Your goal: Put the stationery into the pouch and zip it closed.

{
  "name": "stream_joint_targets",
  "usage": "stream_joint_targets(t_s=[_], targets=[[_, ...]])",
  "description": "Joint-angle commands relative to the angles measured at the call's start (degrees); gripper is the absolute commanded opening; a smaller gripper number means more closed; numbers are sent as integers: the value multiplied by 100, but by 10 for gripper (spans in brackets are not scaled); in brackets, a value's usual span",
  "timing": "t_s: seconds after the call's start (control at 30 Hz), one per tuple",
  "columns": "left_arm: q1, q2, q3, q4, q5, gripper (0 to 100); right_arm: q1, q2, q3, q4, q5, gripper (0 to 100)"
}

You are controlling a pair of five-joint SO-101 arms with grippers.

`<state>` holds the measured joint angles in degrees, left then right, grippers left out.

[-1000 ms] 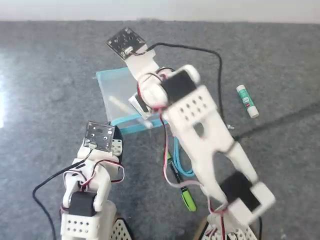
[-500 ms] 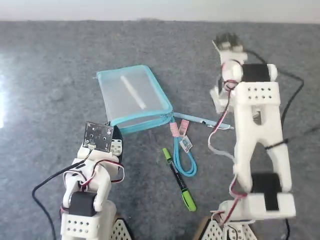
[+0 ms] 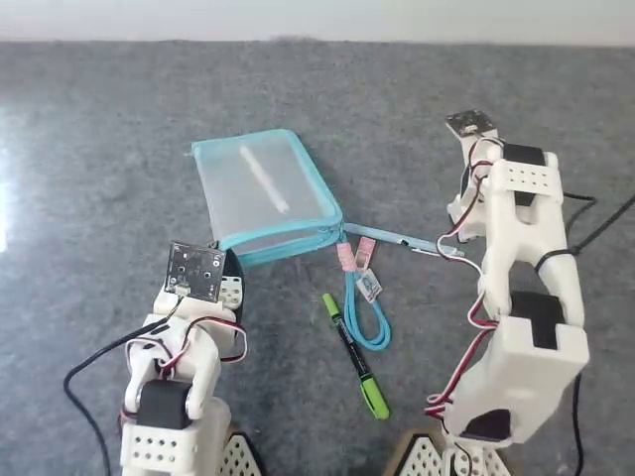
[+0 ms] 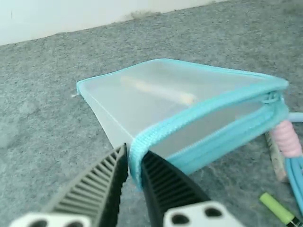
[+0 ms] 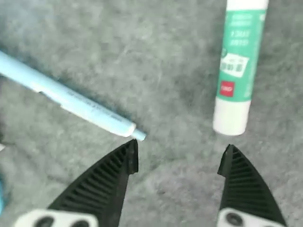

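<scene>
A: Nearest the bases I see a green marker (image 3: 353, 357) and a blue strap (image 3: 369, 315) on the table, outside the pouch (image 3: 263, 193).
B: And my left claw (image 4: 134, 156)?
A: Clamped on the pouch's teal zipper edge, at its near corner. A pale stick (image 4: 158, 90) lies inside.
B: My right claw (image 5: 181, 150) is spread wide above the table, with the blue pen (image 5: 71, 101) tip by one finger and the glue stick (image 5: 238, 66) near the other.

Pouch (image 3: 266, 198) held up at its near edge, pale stick (image 3: 264, 180) apparently inside; blue pen (image 3: 402, 241) just beside its corner; green marker (image 3: 355, 355) apart.
</scene>
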<state>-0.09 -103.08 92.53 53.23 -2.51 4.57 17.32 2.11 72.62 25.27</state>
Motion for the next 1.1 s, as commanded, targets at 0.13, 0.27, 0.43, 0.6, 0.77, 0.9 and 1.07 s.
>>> stream_joint_targets(t_s=[0.13,0.27,0.43,0.6,0.77,0.9,1.07], targets=[[62,0,4,44,-44,12,171,-22,-35,-435,105,274],[62,0,4,44,-44,12,189,-13,-9,-708,114,274],[44,0,4,44,-44,12,189,92,-18,-1095,114,274],[35,0,4,44,-44,12,198,567,-26,-1367,114,274],[35,0,4,44,-44,12,198,848,-35,-1402,114,272],[35,0,4,44,-44,12,198,910,-35,-1437,88,270],[35,0,4,44,-44,12,198,866,-35,-1393,70,214]])
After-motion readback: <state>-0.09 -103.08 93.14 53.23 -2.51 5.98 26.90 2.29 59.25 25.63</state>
